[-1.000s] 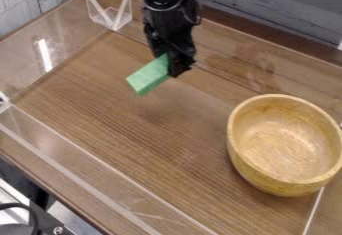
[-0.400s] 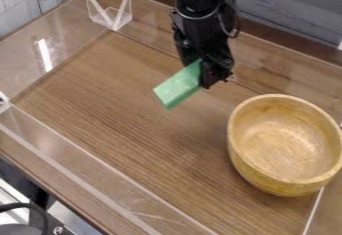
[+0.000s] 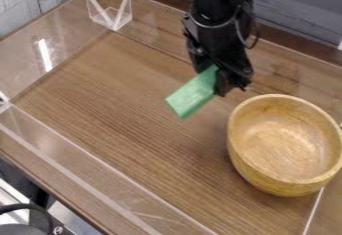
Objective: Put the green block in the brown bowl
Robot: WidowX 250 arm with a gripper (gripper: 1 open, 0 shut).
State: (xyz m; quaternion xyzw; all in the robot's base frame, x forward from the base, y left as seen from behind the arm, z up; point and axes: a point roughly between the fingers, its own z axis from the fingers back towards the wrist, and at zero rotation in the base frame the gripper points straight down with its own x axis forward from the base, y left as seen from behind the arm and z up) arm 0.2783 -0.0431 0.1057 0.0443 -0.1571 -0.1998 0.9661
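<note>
A bright green block hangs tilted above the wooden table, its upper end pinched between the fingers of my black gripper, which is shut on it and points steeply down. The brown bowl, a thick-walled light wooden one with nothing in it, stands on the table at the right. The block's lower end is just left of the bowl's rim, apart from it and clear of the tabletop.
Low clear plastic walls fence the wooden table along the left and front edges. A small clear plastic stand sits at the back left. A grey plank wall runs behind.
The gripper has carried the green block to the right and slightly toward the camera, from the table's middle to just beside the bowl. The bowl has not moved.
</note>
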